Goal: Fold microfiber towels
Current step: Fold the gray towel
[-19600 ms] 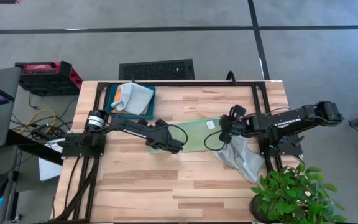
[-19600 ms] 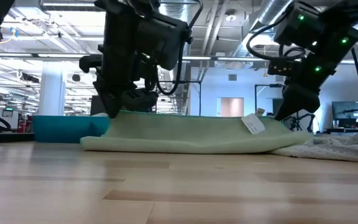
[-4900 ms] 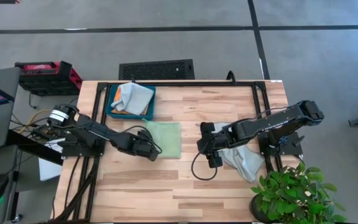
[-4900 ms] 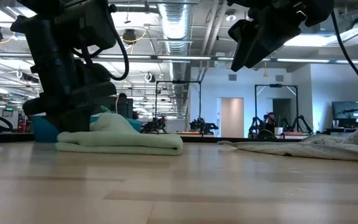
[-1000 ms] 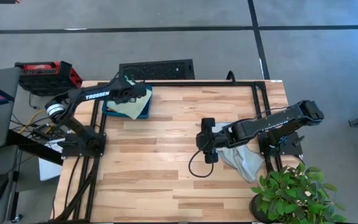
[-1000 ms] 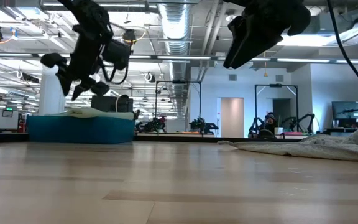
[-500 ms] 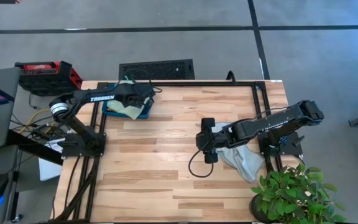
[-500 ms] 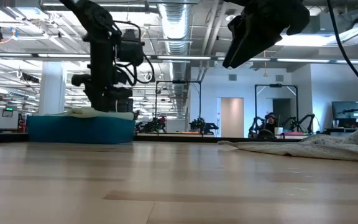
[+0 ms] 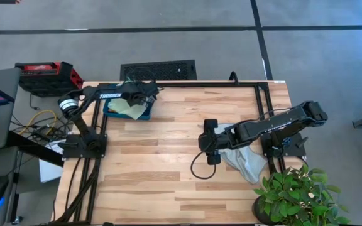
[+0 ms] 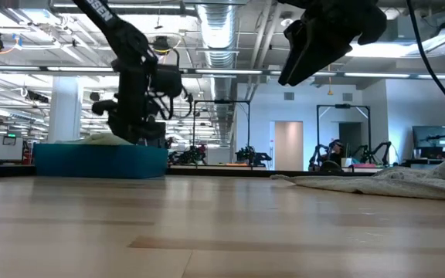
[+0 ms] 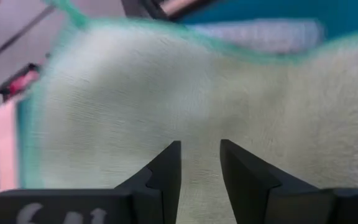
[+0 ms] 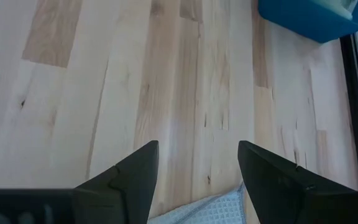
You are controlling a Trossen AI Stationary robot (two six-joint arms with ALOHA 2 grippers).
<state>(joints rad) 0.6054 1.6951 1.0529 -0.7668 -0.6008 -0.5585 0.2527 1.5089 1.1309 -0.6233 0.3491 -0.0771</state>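
The light green towel (image 9: 126,110) lies folded in the teal tray (image 9: 144,115) at the table's far left. My left gripper (image 9: 149,94) reaches over the tray, its fingers (image 11: 166,168) a little apart, close over the green towel (image 11: 166,93). In the low view it (image 10: 134,133) hangs at the tray's rim (image 10: 99,161). A pale grey towel (image 9: 247,162) lies crumpled at the table's right. My right gripper (image 9: 202,143) hovers open just left of it, above bare wood, with nothing between its fingers (image 12: 129,174). My left gripper stands with its fingertips close over the top of the green towel (image 11: 200,124) in the tray, coming from above. Whether they touch the cloth I cannot tell.
A potted plant (image 9: 297,194) stands at the table's near right corner. A black frame rail (image 9: 200,83) runs along the far edge. The table's middle and near side (image 9: 156,176) are bare wood. A red box (image 9: 46,74) sits off the table, far left.
My left gripper has moved from the table's middle to over the tray at the far left, has kept about the same height, and still points down at a tilt. The green towel has gone from the table into the tray.
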